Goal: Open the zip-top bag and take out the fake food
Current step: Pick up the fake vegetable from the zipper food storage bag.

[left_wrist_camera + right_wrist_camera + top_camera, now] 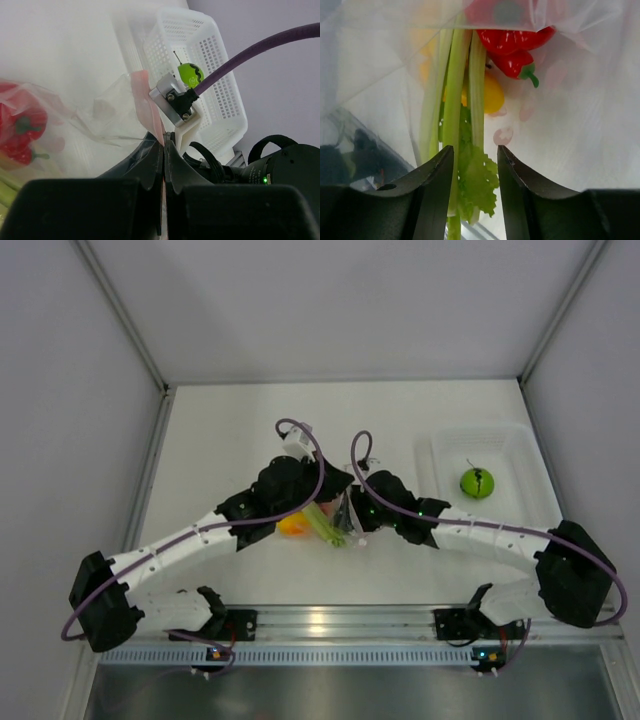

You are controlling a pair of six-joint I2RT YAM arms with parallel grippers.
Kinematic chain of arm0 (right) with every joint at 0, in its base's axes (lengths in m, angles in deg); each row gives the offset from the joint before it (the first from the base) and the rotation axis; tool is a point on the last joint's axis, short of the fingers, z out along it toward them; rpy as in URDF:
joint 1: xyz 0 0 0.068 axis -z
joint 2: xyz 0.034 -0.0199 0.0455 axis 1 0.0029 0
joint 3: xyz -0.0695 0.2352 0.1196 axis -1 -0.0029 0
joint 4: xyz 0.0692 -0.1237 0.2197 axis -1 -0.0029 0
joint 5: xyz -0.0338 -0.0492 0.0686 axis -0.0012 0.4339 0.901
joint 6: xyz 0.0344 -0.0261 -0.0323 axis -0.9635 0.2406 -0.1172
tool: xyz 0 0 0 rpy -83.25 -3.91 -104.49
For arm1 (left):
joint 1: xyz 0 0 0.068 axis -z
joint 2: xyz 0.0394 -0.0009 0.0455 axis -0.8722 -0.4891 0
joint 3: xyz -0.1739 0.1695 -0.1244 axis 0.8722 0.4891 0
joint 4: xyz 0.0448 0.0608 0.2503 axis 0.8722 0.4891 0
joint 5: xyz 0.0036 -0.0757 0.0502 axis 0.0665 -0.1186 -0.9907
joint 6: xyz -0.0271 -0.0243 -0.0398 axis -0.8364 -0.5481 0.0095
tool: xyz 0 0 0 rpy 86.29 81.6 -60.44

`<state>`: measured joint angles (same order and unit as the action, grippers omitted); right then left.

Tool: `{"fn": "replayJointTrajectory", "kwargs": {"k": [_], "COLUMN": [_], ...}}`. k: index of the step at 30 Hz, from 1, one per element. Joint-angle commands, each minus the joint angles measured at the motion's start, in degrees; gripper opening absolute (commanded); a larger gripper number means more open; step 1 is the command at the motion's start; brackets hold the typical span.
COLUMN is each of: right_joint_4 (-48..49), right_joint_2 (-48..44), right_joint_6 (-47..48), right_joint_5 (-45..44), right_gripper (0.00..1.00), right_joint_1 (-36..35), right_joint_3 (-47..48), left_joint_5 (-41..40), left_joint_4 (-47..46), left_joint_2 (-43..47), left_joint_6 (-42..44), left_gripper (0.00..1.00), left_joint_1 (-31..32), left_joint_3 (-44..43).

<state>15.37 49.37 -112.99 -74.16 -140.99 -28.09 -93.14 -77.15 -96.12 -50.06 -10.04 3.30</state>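
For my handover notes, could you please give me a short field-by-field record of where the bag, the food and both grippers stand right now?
left gripper: shut on the pink zip strip of the zip-top bag
right gripper: jaws apart, green stalk between them; contact unclear
in bag: red pepper
beside stalk: yellow piece
tray: white, holds a green ball, apart from the bag
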Motion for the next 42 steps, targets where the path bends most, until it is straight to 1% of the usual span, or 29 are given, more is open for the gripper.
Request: {"fn": "replayJointTrajectory", "kwargs": {"k": [1,5,6,8,11,14,18,19,21,22,23,24,27,28,31,32,33,35,36,37,40,42], "right_joint_4": [5.2,10.4,11.1,11.7,15.4,17.9,24.4,25.9,30.0,31.6,31.9,32.2,33.0,33.2,33.1,33.1,33.8,35.1,35.2,35.2,35.2,33.3], "right_joint_2": [1.3,2.3,3.0,3.5,4.1,5.9,8.4,9.1,10.6,10.8,11.2,11.3,11.4,11.4,12.2,12.4,12.5,12.9,12.8,12.8,11.9,10.4], "right_joint_6": [-2.0,-4.0,-4.8,-5.7,-9.2,-12.0,-18.2,-19.5,-23.5,-24.5,-25.1,-25.2,-24.6,-24.8,-25.0,-25.0,-25.3,-25.7,-25.7,-25.7,-25.2,-24.2], "right_joint_5": [6.4,10.6,11.3,10.7,10.6,11.3,10.5,10.3,9.7,9.1,8.6,8.6,9.9,9.9,11.2,11.2,11.2,11.9,11.8,11.7,10.6,9.0], "right_gripper": [0.43,0.52,0.58,0.62,0.66,0.67,0.66,0.65,0.58,0.53,0.44,0.44,0.31,0.28,0.25,0.14,0.11,0.11,0.06,0.00,0.00,0.00], "right_joint_1": [-2.1,-2.6,-2.6,-3.0,-3.6,-4.2,-5.8,-6.5,-6.8,-7.1,-7.4,-7.4,-7.5,-7.4,-7.4,-7.5,-7.3,-7.1,-7.1,-6.8,-6.2,-5.8], "right_joint_3": [-1.5,-3.0,-3.2,-3.4,-4.8,-5.0,-5.9,-6.0,-6.6,-6.8,-6.7,-6.6,-5.9,-5.6,-4.3,-4.1,-4.4,-4.7,-5.0,-5.2,-6.1,-6.7], "left_joint_5": [-1.0,-1.4,-1.9,-2.4,-4.0,-5.5,-7.9,-8.3,-8.4,-8.3,-8.5,-8.6,-8.1,-7.5,-6.8,-6.3,-6.1,-5.9,-5.7,-5.7,-5.9,-6.1], "left_joint_4": [-3.4,-4.8,-5.5,-6.2,-7.5,-7.5,-7.7,-8.6,-9.4,-9.6,-9.6,-9.6,-9.6,-9.6,-9.6,-9.6,-9.6,-9.6,-9.6,-9.6,-9.5,-9.4], "left_joint_2": [0.6,0.7,0.8,1.3,2.4,3.4,4.8,5.1,5.5,5.6,5.9,6.9,8.3,8.5,8.6,8.6,8.9,9.6,10.3,10.7,12.4,13.3], "left_joint_6": [0.9,0.5,0.3,-0.4,-1.2,-0.9,-0.5,-0.6,-1.1,-0.9,-0.2,-0.1,0.7,0.6,0.3,0.3,0.2,0.3,0.4,0.5,1.0,2.3], "left_gripper": [0.00,0.00,0.00,0.00,0.00,0.00,0.00,0.00,0.00,0.00,0.00,0.00,0.00,0.00,0.00,0.00,0.00,0.00,0.00,0.00,0.00,0.00], "left_joint_1": [0.2,0.5,0.7,0.8,1.1,1.4,2.0,2.1,2.3,2.3,2.3,2.3,2.3,2.3,2.3,2.3,2.3,2.3,2.3,2.3,2.2,2.3], "left_joint_3": [1.5,3.7,4.2,6.3,8.3,9.5,10.7,11.2,11.9,12.5,12.4,12.7,13.5,13.8,14.2,14.6,14.7,15.2,15.7,16.1,17.2,17.9]}}
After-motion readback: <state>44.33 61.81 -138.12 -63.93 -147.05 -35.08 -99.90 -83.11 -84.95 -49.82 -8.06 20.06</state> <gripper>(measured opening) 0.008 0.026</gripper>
